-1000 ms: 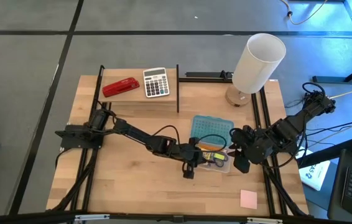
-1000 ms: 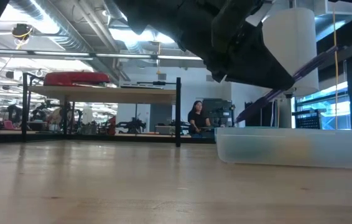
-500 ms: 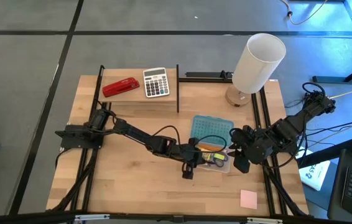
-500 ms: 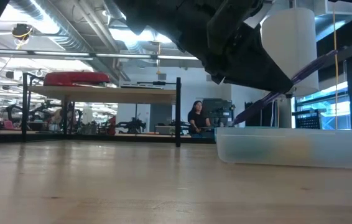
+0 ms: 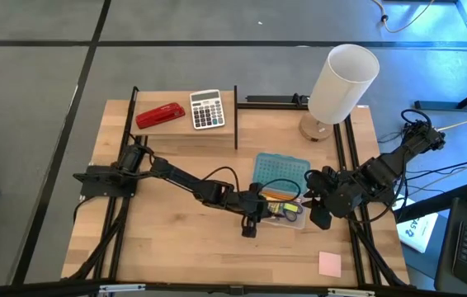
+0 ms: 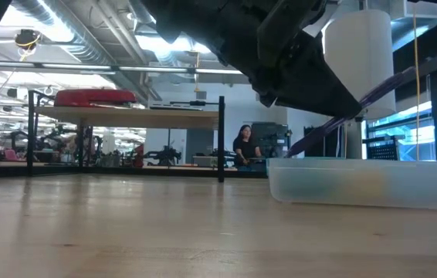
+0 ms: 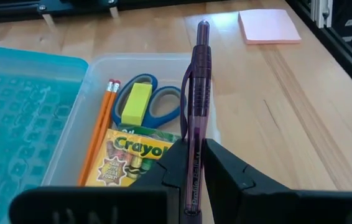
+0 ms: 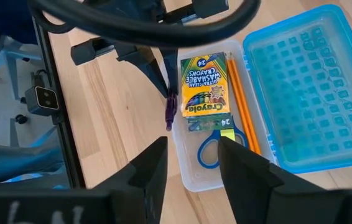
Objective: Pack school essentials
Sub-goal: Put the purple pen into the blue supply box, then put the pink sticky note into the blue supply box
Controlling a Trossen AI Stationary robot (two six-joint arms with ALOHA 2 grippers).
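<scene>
From above, a clear plastic pencil case [image 5: 280, 208] lies open on the pale wooden desk [image 5: 176, 247], its ribbed turquoise lid [image 5: 280, 172] folded flat beside it. The left claw [image 5: 254, 216] sits at the case's edge away from the lid side, and the right claw [image 5: 319, 213] hangs just off the case's other end. A pink square note pad [image 5: 329, 263] lies on the desk well apart from the case.

At desk level, the case [image 6: 365, 184] shows as a low frosted translucent wall, with a dark arm above it.

In the left wrist view, the left claw [image 7: 194, 167] is clamped on a slim dark purple pen [image 7: 199, 93] that stands over the rim of the case [image 7: 101, 62]. Inside the case lie thin orange pencils [image 7: 98, 127], blue-handled scissors [image 7: 160, 106], a small yellow block [image 7: 135, 103] resting on the scissors, and a yellow-green cardboard crayon box [image 7: 129, 158]. The note pad [image 7: 269, 26] lies beyond the case.

In the right wrist view, the right claw [image 8: 191, 158] stands spread apart and empty above the case [image 8: 198, 177], where the crayon box [image 8: 204, 87], pencils [image 8: 243, 109] and scissors [image 8: 216, 146] lie; the pen [image 8: 170, 111] is just outside its rim.
</scene>
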